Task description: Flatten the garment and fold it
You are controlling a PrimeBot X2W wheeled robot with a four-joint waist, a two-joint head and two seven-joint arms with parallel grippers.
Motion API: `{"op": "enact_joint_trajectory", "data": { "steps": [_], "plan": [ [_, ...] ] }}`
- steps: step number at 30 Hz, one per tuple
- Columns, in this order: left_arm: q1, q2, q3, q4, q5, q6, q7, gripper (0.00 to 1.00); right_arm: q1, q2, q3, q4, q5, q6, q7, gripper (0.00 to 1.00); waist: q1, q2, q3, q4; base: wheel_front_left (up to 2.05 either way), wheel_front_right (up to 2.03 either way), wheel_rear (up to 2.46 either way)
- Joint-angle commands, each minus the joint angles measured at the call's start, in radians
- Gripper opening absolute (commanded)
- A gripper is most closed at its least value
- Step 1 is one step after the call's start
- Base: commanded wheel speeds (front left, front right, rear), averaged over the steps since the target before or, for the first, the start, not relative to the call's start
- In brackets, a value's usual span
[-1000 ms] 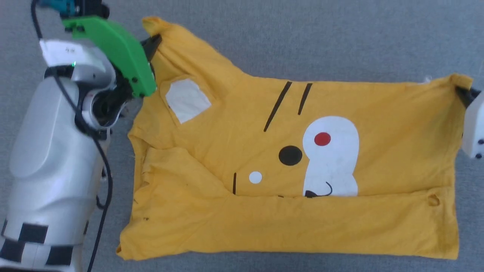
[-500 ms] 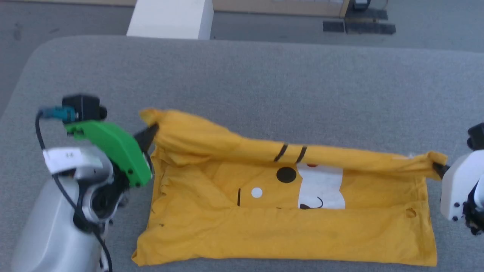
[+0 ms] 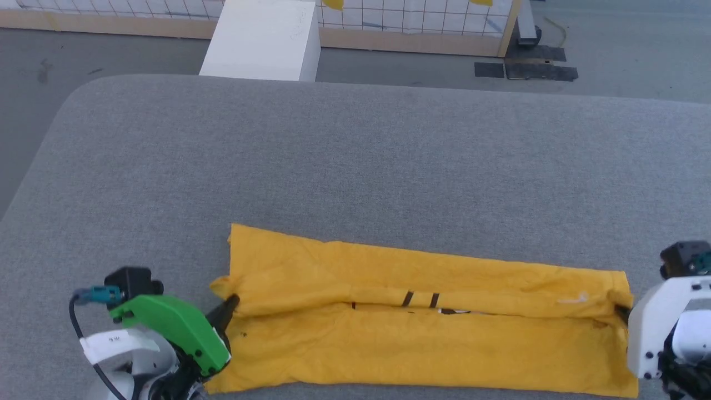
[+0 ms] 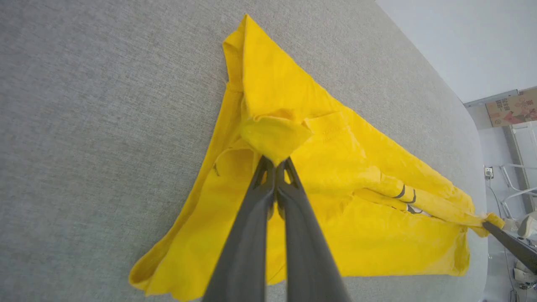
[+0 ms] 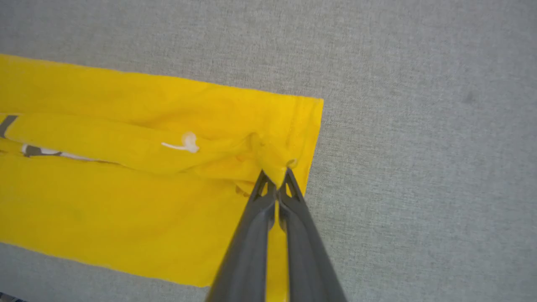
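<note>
Currently I see one garment [image 3: 422, 350], folded into a long band, lying on the grey tabletop [image 3: 355, 166] across the lower frame. Two tools: left tool [image 3: 226, 310] pinched shut on its lower-left end, right tool [image 3: 622, 313] likewise on its lower-right end. Two black strokes [image 3: 407, 299] show at mid-fold.

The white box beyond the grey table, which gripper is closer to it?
Left. The left gripper, jaws shut on the left end of the garment, lies nearly straight toward the robot from the white box; the right gripper pinches the opposite end, far off to the box's right.
</note>
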Motion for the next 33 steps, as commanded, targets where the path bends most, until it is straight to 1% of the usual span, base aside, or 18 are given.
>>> {"op": "enact_joint_trajectory", "data": {
  "steps": [1,8,13,14,15,17,21,24,27,29,30,32,33],
  "plan": [
    [0.015,-0.009,0.008,0.012,-0.016,0.005,-0.01,0.0,0.016,0.007,0.001,0.01,0.001,-0.002,0.001,0.0,0.0001,0.0,0.002,-0.001,0.0,0.0,0.0],
    [0.037,-0.016,0.028,0.123,-0.021,0.033,-0.026,0.0,0.047,0.027,-0.009,0.074,-0.015,-0.002,-0.007,0.0,0.0001,0.0,0.003,-0.007,0.0,0.0,0.0],
    [0.028,-0.025,0.033,0.187,-0.027,0.033,-0.037,0.0,0.045,0.034,-0.004,0.104,-0.017,-0.002,-0.023,0.0,0.0001,0.0,-0.003,-0.013,0.0,0.0,0.0],
    [0.025,-0.028,0.035,0.2,-0.03,0.031,-0.04,0.33,0.043,0.037,-0.001,0.108,-0.015,-0.002,-0.033,0.31,0.0001,0.0,-0.005,-0.014,0.0,0.0,0.0],
    [0.022,-0.026,0.032,0.209,-0.025,0.03,-0.042,1.0,0.041,0.036,0.002,0.111,-0.014,-0.002,-0.04,1.0,0.0001,0.0,-0.007,-0.015,0.0,0.0,0.0],
    [0.016,-0.028,0.036,0.224,-0.028,0.029,-0.046,1.0,0.037,0.042,-0.002,0.118,-0.001,-0.002,-0.052,1.0,0.0001,0.0,-0.013,-0.017,0.0,0.0,0.0],
    [0.006,0.001,0.033,0.225,-0.001,0.038,-0.047,1.0,0.041,0.044,-0.014,0.094,0.036,-0.002,-0.061,1.0,0.0001,0.0,-0.034,-0.016,0.0,0.0,0.0],
    [0.002,0.023,0.052,0.197,0.001,0.049,-0.048,1.0,0.06,0.047,-0.038,0.043,0.097,-0.002,-0.033,1.0,0.0001,0.0,-0.051,-0.017,0.0,0.0,0.0],
    [-0.007,0.042,0.074,0.147,0.009,0.053,-0.067,1.0,0.075,0.049,-0.091,-0.026,0.149,-0.002,0.004,1.0,0.0001,0.0,-0.065,-0.017,0.0,0.0,0.0],
    [-0.02,0.061,0.088,0.1,0.035,0.044,-0.109,1.0,0.077,0.041,-0.129,-0.066,0.167,-0.002,0.032,1.0,0.0001,0.0,-0.068,-0.02,0.0,0.0,0.0],
    [-0.034,0.073,0.093,0.07,0.06,0.026,-0.153,1.0,0.077,0.028,-0.146,-0.08,0.163,-0.002,0.044,1.0,0.0001,0.0,-0.066,-0.021,0.0,0.0,0.0],
    [-0.054,0.091,0.093,0.039,0.117,0.005,-0.231,1.0,0.071,0.006,-0.167,-0.088,0.158,-0.002,0.061,1.0,0.0001,0.0,-0.063,-0.021,0.0,0.0,0.0],
    [-0.065,0.093,0.094,0.025,0.146,-0.008,-0.285,1.0,0.067,-0.008,-0.168,-0.087,0.156,-0.002,0.068,1.0,0.0001,0.0,-0.06,-0.021,0.0,0.0,0.0]
  ]
}}
